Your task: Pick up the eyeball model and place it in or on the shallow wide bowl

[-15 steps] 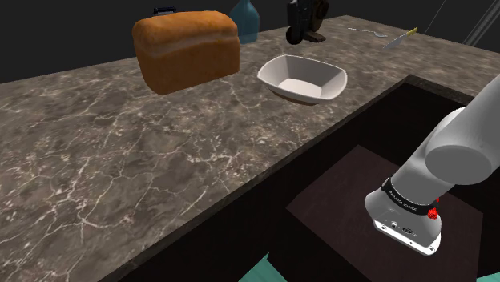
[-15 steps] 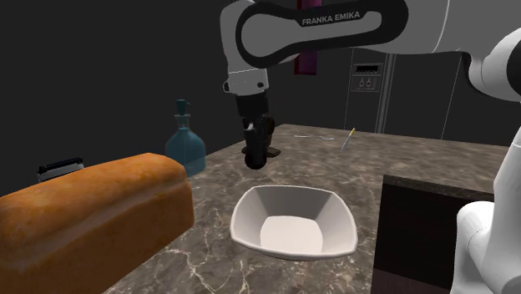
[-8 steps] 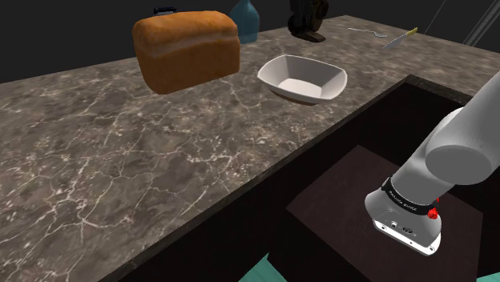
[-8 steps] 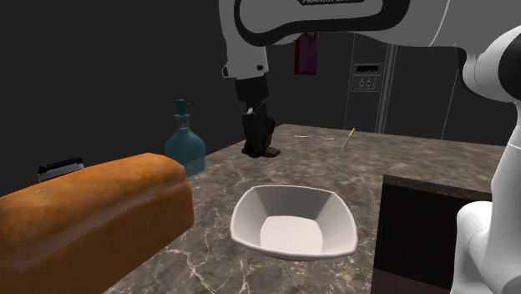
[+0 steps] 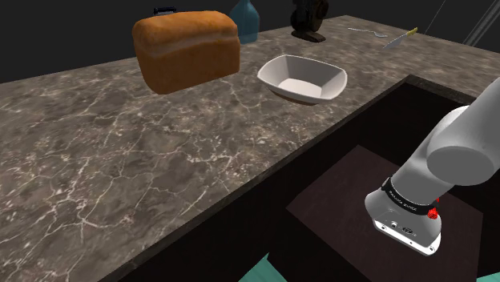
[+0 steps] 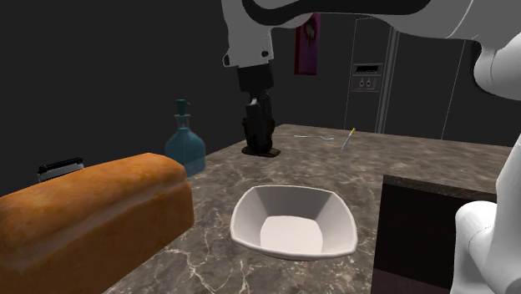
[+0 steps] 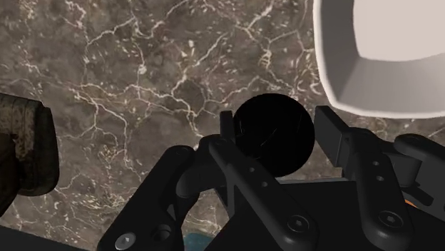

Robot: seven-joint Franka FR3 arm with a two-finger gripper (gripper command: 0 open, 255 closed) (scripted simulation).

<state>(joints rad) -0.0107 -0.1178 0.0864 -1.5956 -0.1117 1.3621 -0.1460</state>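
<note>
Since the earlier frames my gripper (image 7: pixel 279 134) has climbed higher above the marbled surface (image 7: pixel 128 78), holding the same spot at the far end. State of the fingers (image 7: pixel 335 139): closed on the eyeball model (image 7: pixel 274 142) — a dark round body clasped between them, one finger against each side. Whether its foot has cleared the surface cannot be read from the exterior views, because model and fingers merge into one dark shape there. Step in hand, by my judgement: lift after grasp. The pale shallow bowl (image 6: pixel 250 219) stands empty on the surface, nearer than the model in the second exterior view, with the bread loaf (image 6: pixel 92 213) to its left. The next move calls for more height, then travel toward the near side until the model hangs over the bowl's middle — only then lower and release.
</note>
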